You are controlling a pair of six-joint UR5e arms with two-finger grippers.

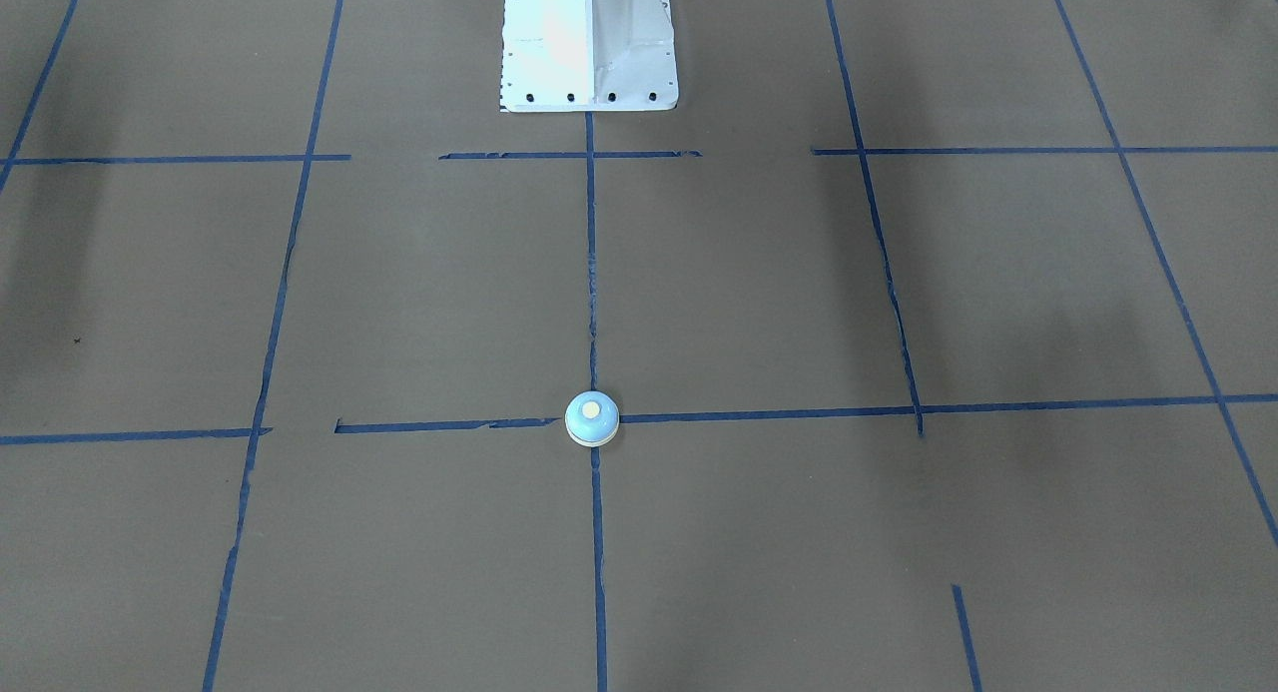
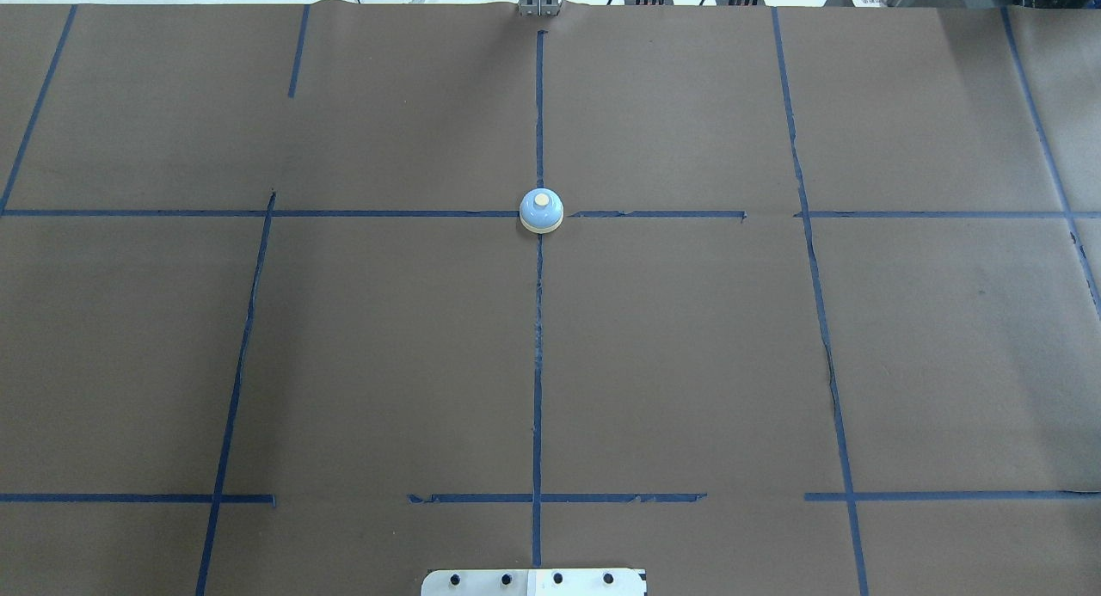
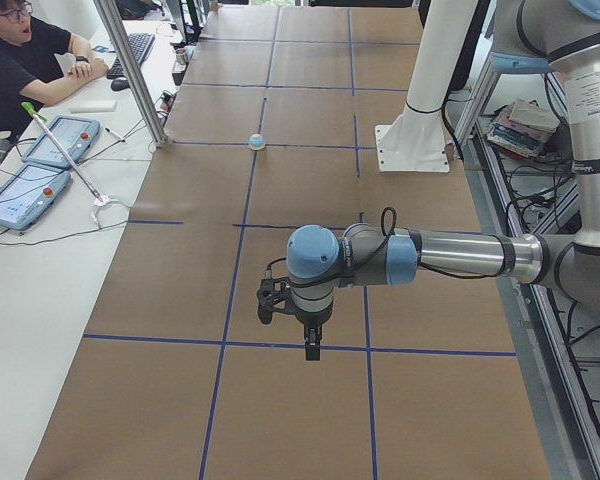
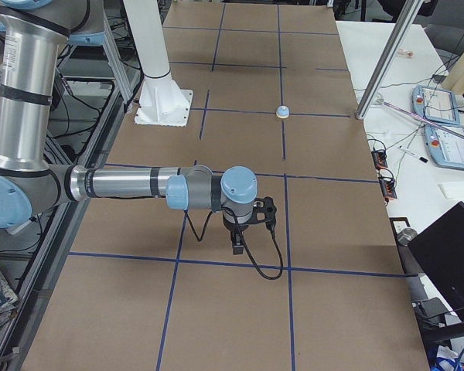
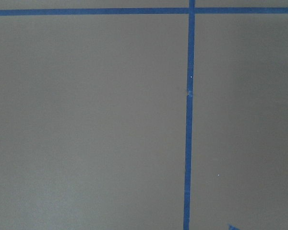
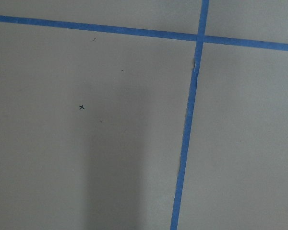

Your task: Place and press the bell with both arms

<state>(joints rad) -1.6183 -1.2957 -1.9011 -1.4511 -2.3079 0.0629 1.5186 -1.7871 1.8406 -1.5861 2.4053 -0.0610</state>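
The bell [image 1: 592,418], light-blue dome with a cream button and base ring, stands alone on a crossing of blue tape lines at mid-table; it also shows in the overhead view [image 2: 541,210], the left side view [image 3: 257,142] and the right side view [image 4: 283,113]. My left gripper [image 3: 311,350] hangs over the table's left end, far from the bell. My right gripper [image 4: 237,248] hangs over the right end, also far from it. Both show only in the side views, so I cannot tell whether they are open or shut. Neither wrist view shows fingers or the bell.
The white pedestal base [image 1: 589,43] stands at the robot's side of the brown table [image 2: 688,347], marked with blue tape lines. A person [image 3: 25,60] sits at a side desk with tablets [image 3: 40,165]. A metal post [image 4: 387,58] rises by the far edge.
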